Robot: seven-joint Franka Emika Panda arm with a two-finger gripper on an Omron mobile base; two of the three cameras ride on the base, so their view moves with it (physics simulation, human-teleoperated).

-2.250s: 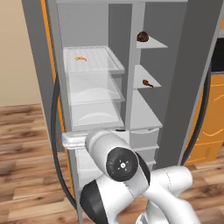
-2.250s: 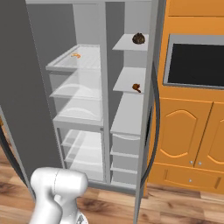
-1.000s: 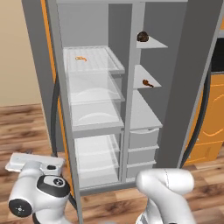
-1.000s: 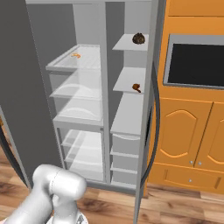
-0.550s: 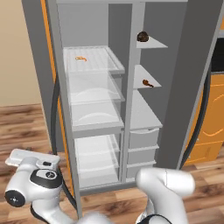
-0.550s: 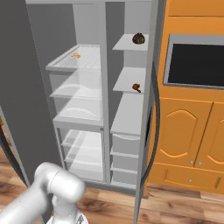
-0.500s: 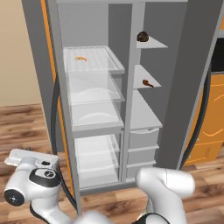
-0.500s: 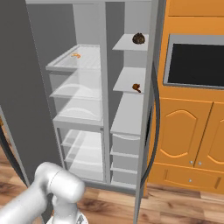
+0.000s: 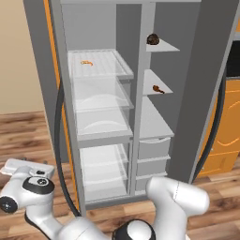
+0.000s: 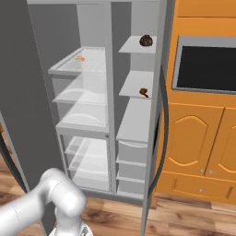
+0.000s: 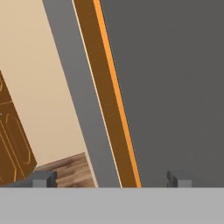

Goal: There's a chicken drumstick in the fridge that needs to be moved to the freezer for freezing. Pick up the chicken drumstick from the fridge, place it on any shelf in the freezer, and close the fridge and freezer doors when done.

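The small red-brown chicken drumstick lies on the middle solid shelf of the narrow freezer. To the freezer's left is the wider fridge, with its ribbed shelf and clear drawers. Both tall grey doors stand open: the fridge door on the left, the freezer door on the right. My gripper is open and holds nothing. It faces the orange-edged side of the fridge door, low down, and the arm's wrist is at lower left.
A thin curled orange piece rests on the fridge's ribbed shelf. A round dark-brown lump sits on the freezer's top shelf. Orange cabinets and a black oven window stand to the right. The floor is wood.
The arm has swung from the centre front down to the lower left, beside the fridge door. Over the last half second it has hardly moved. The drumstick has stayed on its shelf.
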